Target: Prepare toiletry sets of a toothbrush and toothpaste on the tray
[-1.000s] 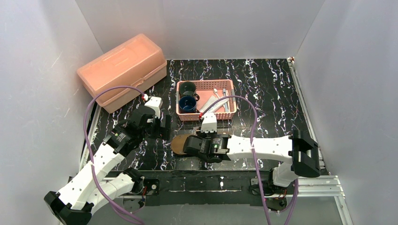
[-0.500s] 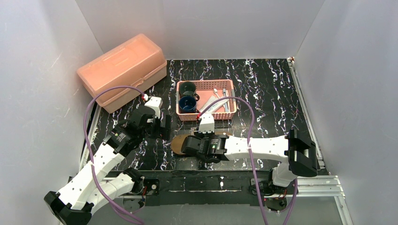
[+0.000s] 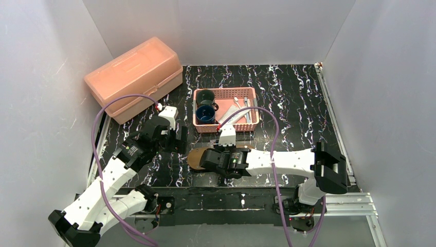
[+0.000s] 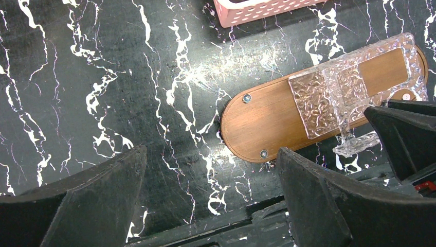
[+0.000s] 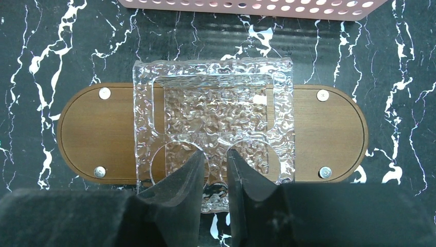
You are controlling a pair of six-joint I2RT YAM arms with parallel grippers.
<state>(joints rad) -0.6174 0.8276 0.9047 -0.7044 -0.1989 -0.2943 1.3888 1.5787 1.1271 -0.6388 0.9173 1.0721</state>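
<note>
Beneath the clear textured box (image 5: pixel 213 113) lies the tray (image 5: pixel 82 131) — brown, oval, wooden.

Black marbled table (image 3: pixel 288 92): tray (image 3: pixel 194 159), basket (image 3: pixel 224 90), box (image 3: pixel 134 77)

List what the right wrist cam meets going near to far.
Right gripper → clear box, its near wall showing between the fingers → basket. Tray lies under the box, so it is left unranked.
</note>
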